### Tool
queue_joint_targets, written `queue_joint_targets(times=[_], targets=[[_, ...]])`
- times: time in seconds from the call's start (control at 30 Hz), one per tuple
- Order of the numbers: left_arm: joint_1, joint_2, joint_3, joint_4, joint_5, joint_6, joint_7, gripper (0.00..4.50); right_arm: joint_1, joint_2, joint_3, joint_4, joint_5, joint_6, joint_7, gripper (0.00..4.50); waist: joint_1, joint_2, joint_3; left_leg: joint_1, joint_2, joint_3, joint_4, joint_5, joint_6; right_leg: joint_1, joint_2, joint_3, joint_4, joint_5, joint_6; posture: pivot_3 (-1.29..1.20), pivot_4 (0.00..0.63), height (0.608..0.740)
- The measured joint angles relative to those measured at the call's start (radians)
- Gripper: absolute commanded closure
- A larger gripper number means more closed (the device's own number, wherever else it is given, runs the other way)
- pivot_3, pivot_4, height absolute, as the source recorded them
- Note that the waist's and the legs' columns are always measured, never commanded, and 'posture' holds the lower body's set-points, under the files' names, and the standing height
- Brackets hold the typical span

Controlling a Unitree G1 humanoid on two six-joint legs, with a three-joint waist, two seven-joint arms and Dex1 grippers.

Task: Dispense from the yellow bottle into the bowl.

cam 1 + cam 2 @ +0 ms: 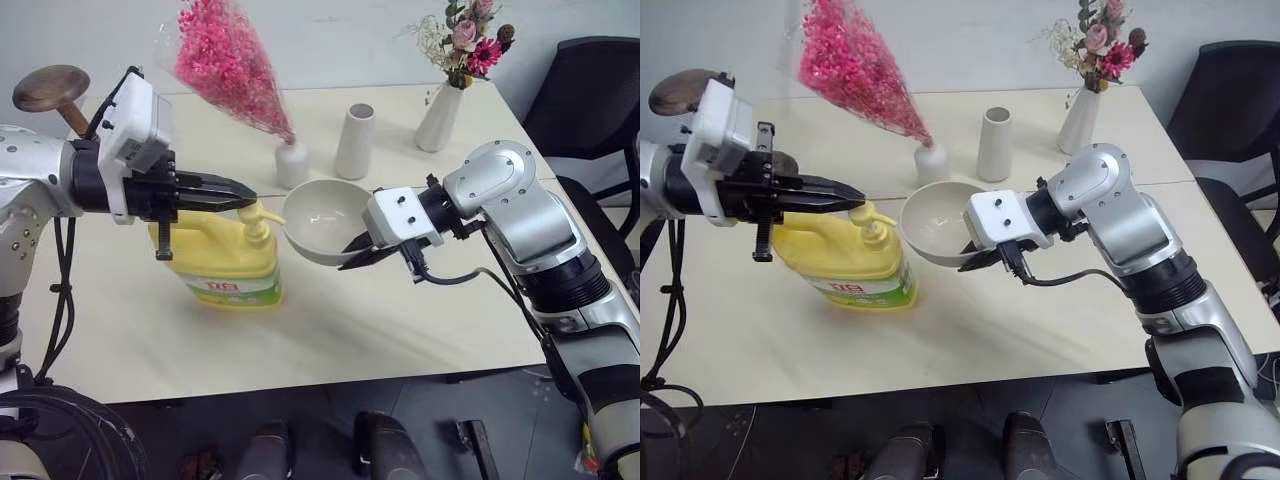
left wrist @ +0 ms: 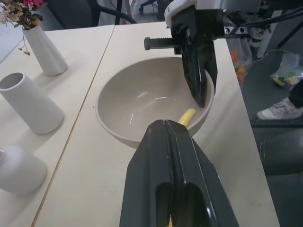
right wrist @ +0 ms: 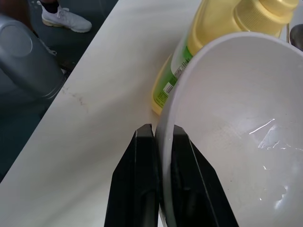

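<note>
Right gripper [image 1: 352, 254] pinches the bowl [image 1: 318, 215] rim, holding it off the table [image 1: 400, 330] at the yellow bottle's [image 1: 222, 255] 3 o'clock. Left gripper [image 1: 240, 194] has its 2 fingers pressed together, holding nothing, right above the pump top [image 1: 258, 216].

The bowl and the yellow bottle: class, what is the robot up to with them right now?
The right end effector is shut on the rim of the bowl, holding it up beside the yellow bottle, under its spout. The left end effector is shut and sits above the bottle's pump top. The bottle stands on the table.
</note>
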Motion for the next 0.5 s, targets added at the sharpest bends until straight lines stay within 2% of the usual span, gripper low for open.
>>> queue_joint_targets(times=[0.5], targets=[[0.003, -0.012, -0.019, -0.008, 0.113, -0.131, -0.071, 4.48, -0.034, -0.001, -0.001, -0.050, 0.079, 0.020, 0.008, 4.50, 0.000, 0.000, 0.000, 0.001, 0.000, 0.000, 0.001, 0.000, 0.000, 0.001, 0.000, 0.000, 0.001, 0.000, 0.000, 0.00, 0.150, 0.740]])
